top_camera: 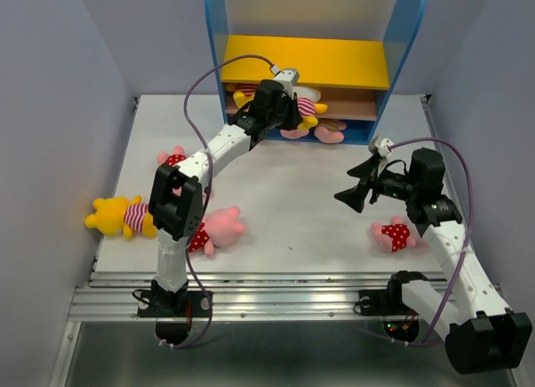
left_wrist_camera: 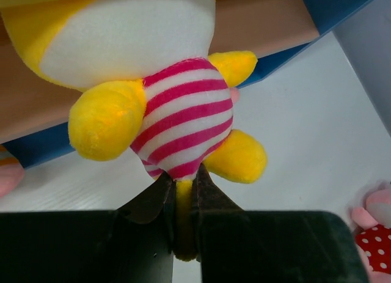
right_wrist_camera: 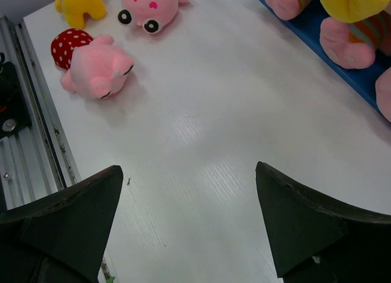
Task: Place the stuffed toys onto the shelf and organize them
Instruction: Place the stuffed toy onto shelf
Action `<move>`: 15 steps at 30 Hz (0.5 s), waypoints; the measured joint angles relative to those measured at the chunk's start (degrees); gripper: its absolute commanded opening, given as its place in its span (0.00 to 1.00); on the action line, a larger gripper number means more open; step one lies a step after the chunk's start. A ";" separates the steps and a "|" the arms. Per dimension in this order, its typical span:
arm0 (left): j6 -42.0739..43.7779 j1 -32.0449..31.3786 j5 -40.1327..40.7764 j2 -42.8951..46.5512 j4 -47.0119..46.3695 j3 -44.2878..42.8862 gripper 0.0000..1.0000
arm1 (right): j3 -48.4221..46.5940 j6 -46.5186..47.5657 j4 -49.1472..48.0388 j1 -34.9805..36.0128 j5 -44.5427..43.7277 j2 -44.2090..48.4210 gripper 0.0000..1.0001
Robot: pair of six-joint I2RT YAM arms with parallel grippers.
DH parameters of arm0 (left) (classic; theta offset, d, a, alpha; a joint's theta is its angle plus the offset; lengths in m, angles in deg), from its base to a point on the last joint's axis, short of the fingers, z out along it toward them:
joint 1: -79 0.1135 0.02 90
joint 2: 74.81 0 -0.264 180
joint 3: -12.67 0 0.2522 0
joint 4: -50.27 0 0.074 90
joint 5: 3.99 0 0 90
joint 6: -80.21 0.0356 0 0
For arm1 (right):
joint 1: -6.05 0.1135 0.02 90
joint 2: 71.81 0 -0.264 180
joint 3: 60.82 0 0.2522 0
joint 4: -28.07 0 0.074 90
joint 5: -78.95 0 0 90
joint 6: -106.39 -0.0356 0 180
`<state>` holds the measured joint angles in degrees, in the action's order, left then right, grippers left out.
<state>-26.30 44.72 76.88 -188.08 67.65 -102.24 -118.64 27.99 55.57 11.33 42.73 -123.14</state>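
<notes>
A: Yellow bear (left_wrist_camera: pixel 183 115) — where?
B: At shelf (top_camera: pixel 406 44) front, by brown board (left_wrist_camera: pixel 275 26); L end effector (left_wrist_camera: pixel 183 179) pinching its leg.
A: R end effector (right_wrist_camera: pixel 187 168)?
B: Jaws wide, empty, above desk (right_wrist_camera: pixel 201 112), nr dotted pig (top_camera: pixel 393 235).

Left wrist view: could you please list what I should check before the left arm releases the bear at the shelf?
1. Left pincer shut on bear: ok, it pinches a yellow part under the striped shirt.
2. Bear at the shelf: ok, its head is in front of the brown board.
3. Bear resting on a board: cannot tell.
4. Right pincer open and empty: ok.
5. Arms apart: ok, the top view shows a gap.
6. Table cleared of toys: not ok, a pig and others lie there.
</notes>
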 measured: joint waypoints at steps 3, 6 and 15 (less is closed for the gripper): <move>1.75 0.13 1.33 -2.43 2.78 -3.89 0.00 | 0.02 0.09 0.00 0.00 -0.04 0.00 0.95; 2.97 0.39 2.29 -4.07 4.31 -6.36 0.00 | 0.02 0.22 0.00 0.00 -0.04 0.00 0.95; 3.48 2.51 3.08 -7.06 5.86 -9.86 0.00 | 0.17 0.24 -0.02 0.00 -0.02 0.52 0.95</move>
<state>-22.82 47.23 79.96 -195.14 73.51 -112.10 -118.46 28.23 55.55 11.33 42.71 -122.62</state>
